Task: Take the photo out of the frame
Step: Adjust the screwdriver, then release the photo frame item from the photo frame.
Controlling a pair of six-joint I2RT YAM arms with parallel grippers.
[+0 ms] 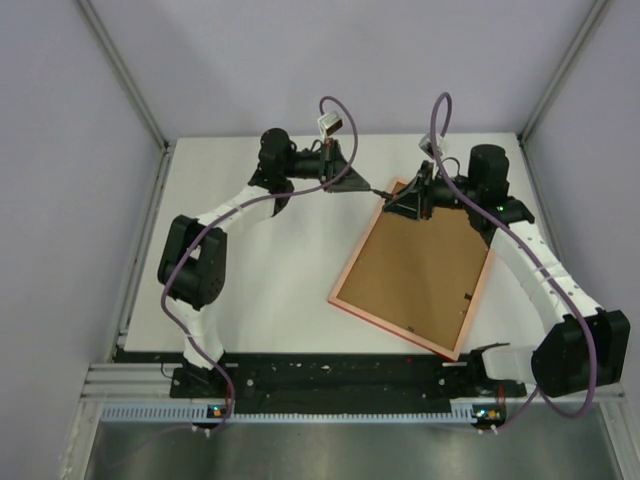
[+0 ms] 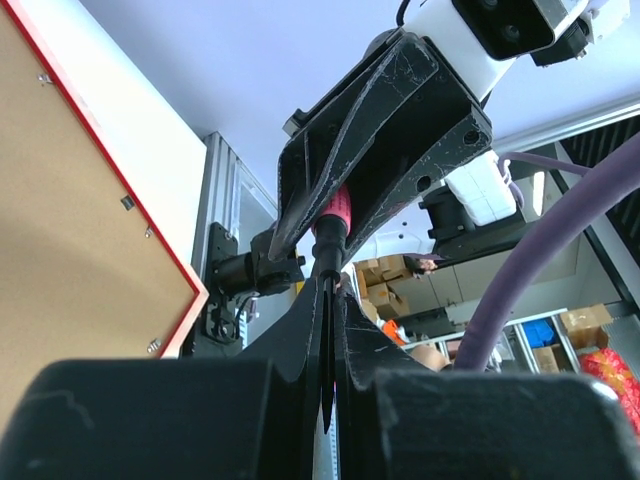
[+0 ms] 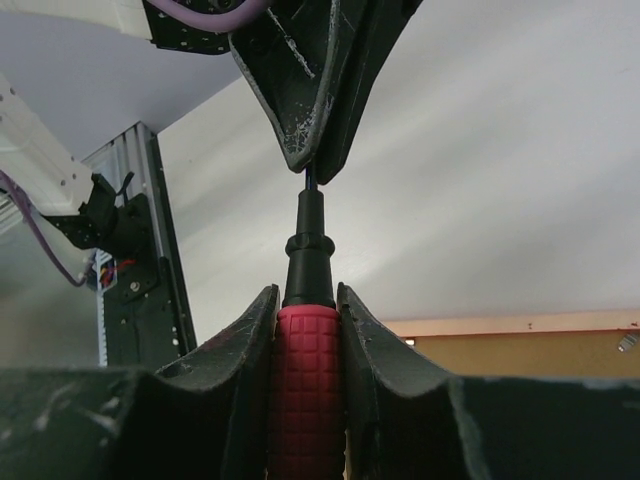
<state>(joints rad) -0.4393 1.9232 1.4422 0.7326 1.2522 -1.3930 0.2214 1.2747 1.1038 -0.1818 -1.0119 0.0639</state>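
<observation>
The frame point(image 1: 415, 270) lies face down on the white table point(image 1: 270, 280), its brown back up inside a thin red rim. The photo is hidden beneath it. A screwdriver point(image 1: 380, 192) with a red grip hangs between the two arms, just off the frame's far corner. My right gripper point(image 3: 307, 295) is shut on the red handle point(image 3: 305, 370). My left gripper point(image 2: 330, 285) is shut on the thin black shaft, and its fingertips point(image 3: 312, 165) pinch the tip. The frame's corner point(image 2: 60, 200) shows at the left of the left wrist view.
Small metal tabs point(image 1: 470, 296) sit along the edges of the frame's back. Grey walls and aluminium posts point(image 1: 125, 70) enclose the table. A black rail point(image 1: 330, 375) carries the arm bases at the near edge.
</observation>
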